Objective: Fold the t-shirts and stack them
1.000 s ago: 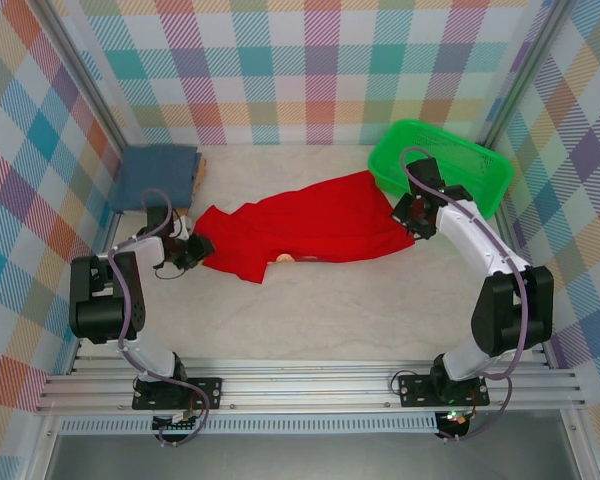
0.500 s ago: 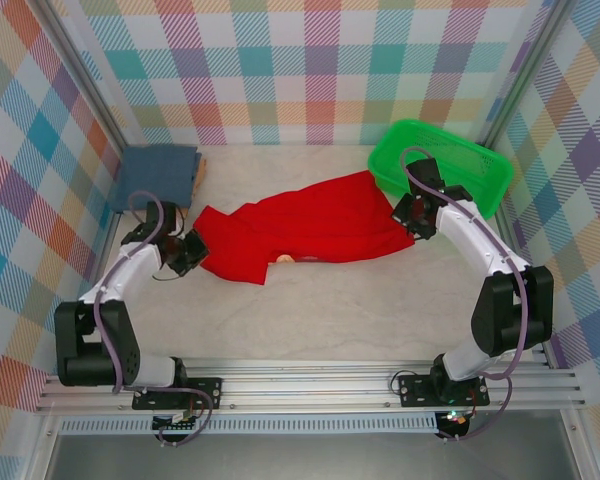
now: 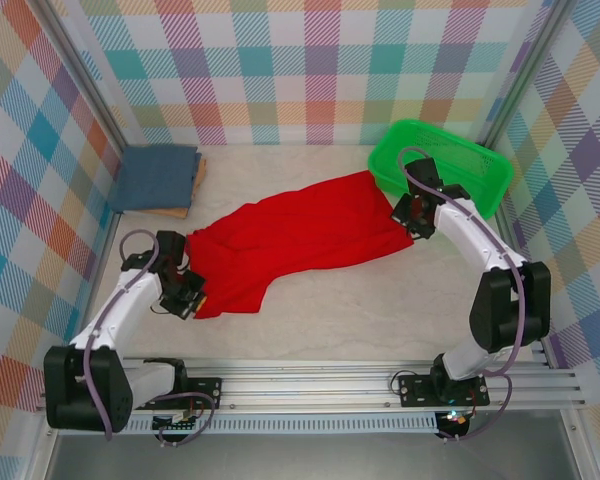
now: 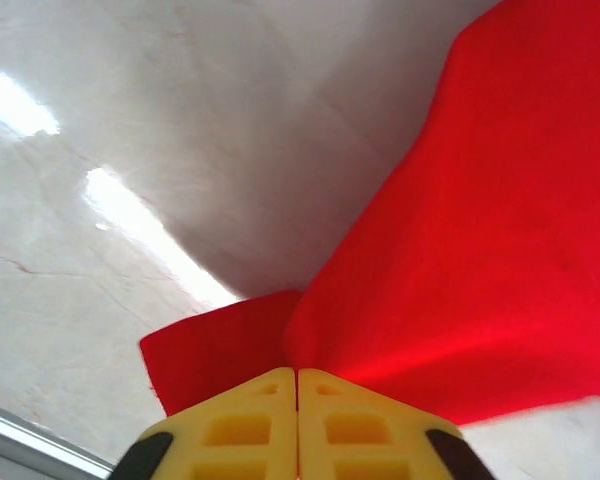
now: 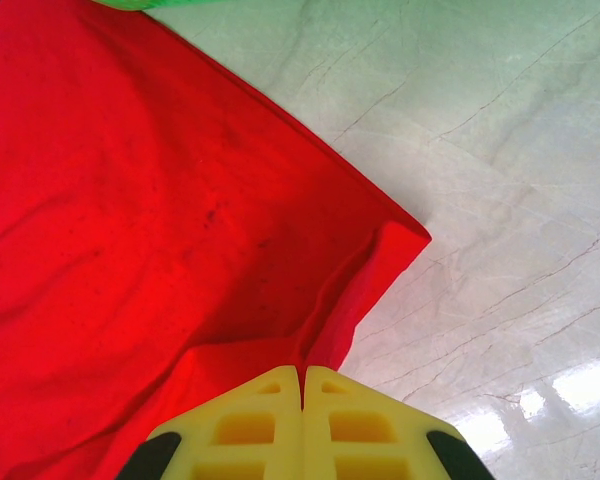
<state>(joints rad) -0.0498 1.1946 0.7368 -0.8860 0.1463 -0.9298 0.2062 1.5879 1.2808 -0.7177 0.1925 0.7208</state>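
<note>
The red t-shirt (image 3: 290, 235) lies rumpled, stretched diagonally from just beside the green basket (image 3: 480, 160) leftward and nearer. The slate-blue t-shirt (image 3: 158, 175) lies folded, well left of the basket.

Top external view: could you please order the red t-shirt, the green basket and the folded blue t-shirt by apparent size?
1. red t-shirt, clearly largest
2. green basket
3. folded blue t-shirt, smallest

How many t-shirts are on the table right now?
2. The red t-shirt is stretched across the middle of the table; the slate-blue t-shirt lies folded at the far left corner. A tan layer beneath it might be another one, but I cannot tell.
</note>
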